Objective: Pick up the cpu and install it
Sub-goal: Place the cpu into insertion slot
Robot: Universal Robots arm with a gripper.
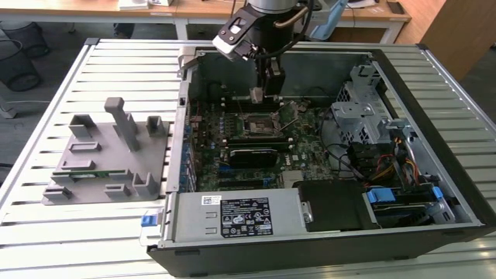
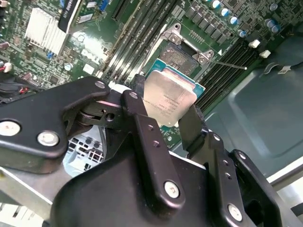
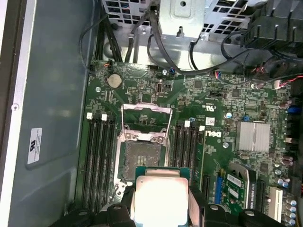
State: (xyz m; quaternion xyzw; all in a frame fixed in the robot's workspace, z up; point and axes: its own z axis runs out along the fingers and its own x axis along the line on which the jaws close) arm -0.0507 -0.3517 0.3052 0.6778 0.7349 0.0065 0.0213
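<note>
Gripper (image 2: pixel 164 99) clenched on the cpu (image 2: pixel 173 92), above the motherboard (image 1: pixel 306 145); exterior view: open CPU socket (image 1: pixel 259 122) at gripper's 6 o'clock.

A slatted metal table (image 1: pixel 54 232) fills most of the exterior view. Pale wooden desks (image 1: pixel 201 8) run along the top edge. A black mesh bin (image 1: pixel 17 64) stands upper left on grey floor (image 1: pixel 20 131); a wooden cabinet (image 1: pixel 457 29) occupies the upper right corner.

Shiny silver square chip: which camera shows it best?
Second wrist view: the silver square cpu shows nearly its whole top. First wrist view shows it partly hidden; exterior view, a small speck.
</note>
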